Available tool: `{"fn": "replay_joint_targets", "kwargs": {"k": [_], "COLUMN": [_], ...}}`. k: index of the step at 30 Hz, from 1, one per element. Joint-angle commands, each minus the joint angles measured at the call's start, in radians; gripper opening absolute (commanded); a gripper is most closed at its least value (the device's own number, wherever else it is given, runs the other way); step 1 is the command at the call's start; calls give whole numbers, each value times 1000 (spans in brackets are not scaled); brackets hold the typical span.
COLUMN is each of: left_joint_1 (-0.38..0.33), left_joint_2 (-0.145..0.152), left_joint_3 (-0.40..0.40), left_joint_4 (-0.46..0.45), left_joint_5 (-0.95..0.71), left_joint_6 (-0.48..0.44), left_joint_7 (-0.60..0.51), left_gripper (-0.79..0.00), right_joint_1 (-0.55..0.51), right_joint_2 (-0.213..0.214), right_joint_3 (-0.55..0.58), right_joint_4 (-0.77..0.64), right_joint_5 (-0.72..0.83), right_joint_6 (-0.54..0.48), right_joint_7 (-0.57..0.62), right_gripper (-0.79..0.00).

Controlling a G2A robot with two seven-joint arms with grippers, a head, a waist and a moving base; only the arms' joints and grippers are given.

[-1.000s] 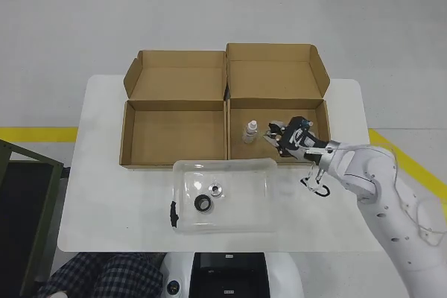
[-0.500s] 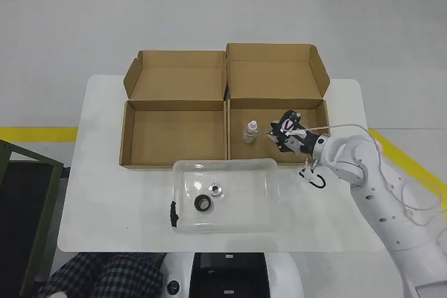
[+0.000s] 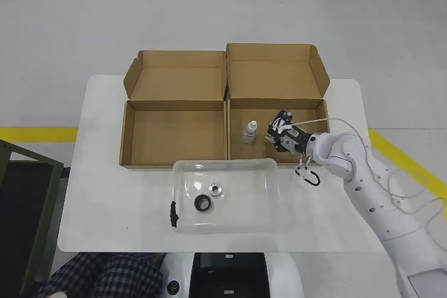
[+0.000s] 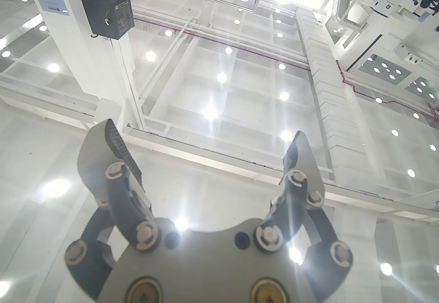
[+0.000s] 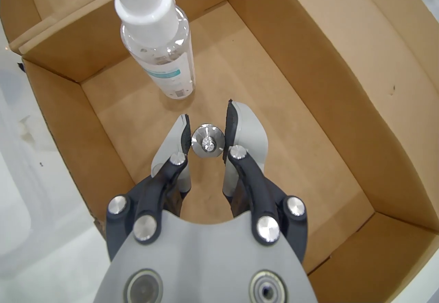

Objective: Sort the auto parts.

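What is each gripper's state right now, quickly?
Left gripper: open, holding nothing.
Right gripper: shut on a small round metal part, inside a cardboard box.

My right tool (image 5: 207, 124) pinched a round silver part (image 5: 207, 143) inside the box (image 5: 308, 60). A black ring (image 3: 203, 202) lay in the clear bin (image 3: 264, 216).

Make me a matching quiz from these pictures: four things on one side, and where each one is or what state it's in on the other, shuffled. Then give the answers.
1. spray bottle
2. metal disc
3. black ring
4. left claw

A. open, holding nothing
B. standing upright in a cardboard box
C. lying in the clear plastic bin
D. gripped in the right claw

Pairs: 1-B, 2-D, 3-C, 4-A.
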Motion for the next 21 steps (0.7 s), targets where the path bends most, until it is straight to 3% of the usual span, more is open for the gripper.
{"fn": "replay_joint_targets", "kwargs": {"k": [1, 14, 21], "left_joint_1": [0, 0, 0], "left_joint_2": [0, 0, 0], "left_joint_3": [0, 0, 0], "left_joint_4": [0, 0, 0], "left_joint_5": [0, 0, 0], "left_joint_6": [0, 0, 0], "left_joint_7": [0, 0, 0], "left_gripper": [0, 0, 0], "right_joint_1": [6, 31, 2], "right_joint_2": [-3, -18, -3], "right_joint_3": [-6, -37, 17], "right_joint_4": [8, 23, -53], "right_joint_5": [-3, -24, -39], "right_joint_6": [2, 4, -3], "right_joint_7": [0, 10, 23], "right_gripper": [-773, -431, -317]}}
